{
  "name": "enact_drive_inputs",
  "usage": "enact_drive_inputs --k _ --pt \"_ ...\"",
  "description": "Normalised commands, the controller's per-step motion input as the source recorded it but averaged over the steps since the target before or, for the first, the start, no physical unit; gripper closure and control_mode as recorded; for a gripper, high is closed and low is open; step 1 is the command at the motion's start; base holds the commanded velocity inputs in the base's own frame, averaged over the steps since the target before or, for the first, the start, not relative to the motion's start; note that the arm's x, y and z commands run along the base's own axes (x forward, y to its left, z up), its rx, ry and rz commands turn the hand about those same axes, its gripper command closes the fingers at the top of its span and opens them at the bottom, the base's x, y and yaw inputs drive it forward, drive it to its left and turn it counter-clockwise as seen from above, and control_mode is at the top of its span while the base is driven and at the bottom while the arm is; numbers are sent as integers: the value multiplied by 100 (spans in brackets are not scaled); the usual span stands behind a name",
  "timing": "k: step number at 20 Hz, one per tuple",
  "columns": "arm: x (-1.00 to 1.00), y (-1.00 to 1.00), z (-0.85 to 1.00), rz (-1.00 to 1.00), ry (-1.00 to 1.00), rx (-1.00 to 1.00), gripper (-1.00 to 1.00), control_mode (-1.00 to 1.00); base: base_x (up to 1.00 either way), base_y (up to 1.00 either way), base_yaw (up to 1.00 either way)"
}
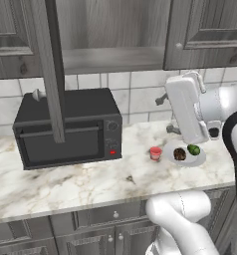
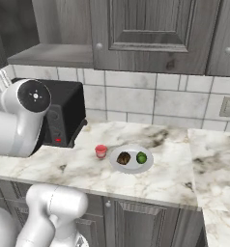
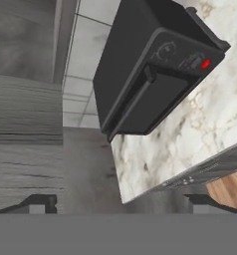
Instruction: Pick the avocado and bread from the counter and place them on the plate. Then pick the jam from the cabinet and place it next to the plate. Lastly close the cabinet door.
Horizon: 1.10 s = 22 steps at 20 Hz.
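While the two dark fingers [image 3: 118, 204] stand wide apart and hold nothing, the hand view looks past them at the tall grey wood-grain cabinet door [image 3: 26, 129], whose panel lies just ahead and to one side, its long axis vertical in the room; in the left base view that door [image 1: 51, 64] juts out edge-on over the boxy matt black microwave [image 1: 68, 129]. I judge closing it is the step left: the fingers need to get behind its outer face and sweep it toward the open grey upper cabinet [image 1: 113, 57]. On the veined white marble counter [image 2: 150, 181], about midway between its front and back edges, the small round white plate [image 2: 132, 159] carries the speckled dark brown bread [image 2: 123, 158] and glossy green avocado [image 2: 141, 157], with the small pink-red jam jar [image 2: 101, 151] just beside it.
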Motion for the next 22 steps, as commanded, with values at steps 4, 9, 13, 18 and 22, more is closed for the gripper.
enact_drive_inputs --k 4,9,13,18,22 --pt "-23 17 -13 0 0 0 -100 -100 0 0 0" --pt "-21 17 -12 0 0 1 -100 -100 0 0 0" --pt "-21 18 -10 1 0 2 -100 -100 0 0 0" --pt "-27 17 -5 5 0 8 -100 -100 0 0 0" --pt "-27 16 0 8 0 15 -100 -100 0 0 0"
